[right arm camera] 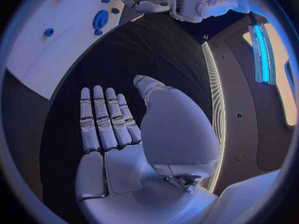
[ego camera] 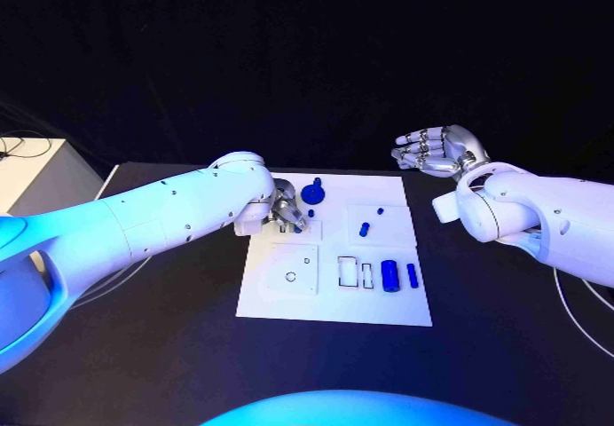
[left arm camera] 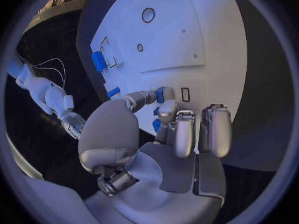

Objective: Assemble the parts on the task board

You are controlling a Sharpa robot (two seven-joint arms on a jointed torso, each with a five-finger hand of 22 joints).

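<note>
Left hand (ego camera: 288,213) on task board (ego camera: 335,302) — right hand (ego camera: 439,149) raised, fingers spread.

Task board (ego camera: 335,306): no readable text, only outlined shapes.
Parts (ego camera: 390,275): no labels or numbers.
Arms: no legible markings.

A black table (ego camera: 512,293) carries a white task board (ego camera: 335,306), lying beneath the left hand (ego camera: 287,213).

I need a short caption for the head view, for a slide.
Left robot hand works on the white board among blue parts; right robot hand hovers open.
</note>
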